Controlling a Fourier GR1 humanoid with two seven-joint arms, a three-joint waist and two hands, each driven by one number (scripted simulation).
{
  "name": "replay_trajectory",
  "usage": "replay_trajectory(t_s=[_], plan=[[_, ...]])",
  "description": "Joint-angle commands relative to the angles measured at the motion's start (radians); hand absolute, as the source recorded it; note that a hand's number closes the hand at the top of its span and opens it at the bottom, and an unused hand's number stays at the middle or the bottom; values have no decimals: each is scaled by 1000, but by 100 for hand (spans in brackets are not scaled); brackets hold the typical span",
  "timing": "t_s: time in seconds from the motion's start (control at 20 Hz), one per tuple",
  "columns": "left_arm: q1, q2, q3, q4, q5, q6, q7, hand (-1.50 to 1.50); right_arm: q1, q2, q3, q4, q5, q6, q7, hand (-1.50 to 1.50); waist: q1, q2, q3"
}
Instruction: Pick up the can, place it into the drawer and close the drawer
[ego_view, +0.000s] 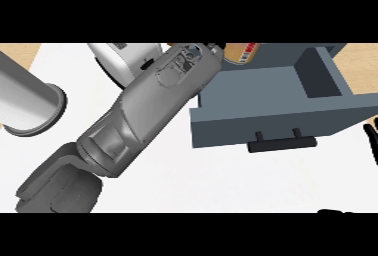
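An orange-tan can (242, 52) with a red label shows at the view's top edge, over the back left corner of the open blue-grey drawer (258, 95). My left forearm runs diagonally from the lower left up to the can. It hides almost all of my left hand (215, 48), of which only a dark sliver shows beside the can. Whether the hand holds the can is hidden. The drawer's black handle (283, 143) faces me. My right hand (371, 141) rests at the right edge, with its black fingers straight.
A large grey cylinder (28, 106) stands at the left. A white and silver appliance (125, 59) sits at the top behind my left forearm. The white counter (221, 180) lies in front of the drawer, and wood shows at both top corners.
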Motion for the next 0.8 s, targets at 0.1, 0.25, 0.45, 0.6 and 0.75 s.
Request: replay_trajectory(t_s=[0.1, 0.25, 0.45, 0.6, 0.75], plan=[[48, 0, -69, 35, 43, 32, -84, 150, 35, -8, -21, -4, -24, 27, -34, -150, -14, 2, 0], [21, 0, -93, 67, 55, 17, -71, 150, -35, -23, -32, 29, -23, 6, -19, -150, -17, 6, 0], [12, 0, -140, 81, 56, 49, -77, 150, -54, -22, -7, 45, -4, 7, -14, -150, -36, 9, 1], [-4, 0, -145, 131, 54, 32, -89, 150, -76, -37, -8, 3, -24, 0, 51, -150, -31, 10, 0], [33, 0, -150, 120, 87, 72, -107, -150, -80, -10, 23, 32, 36, -20, 10, -150, -34, 14, 0]])
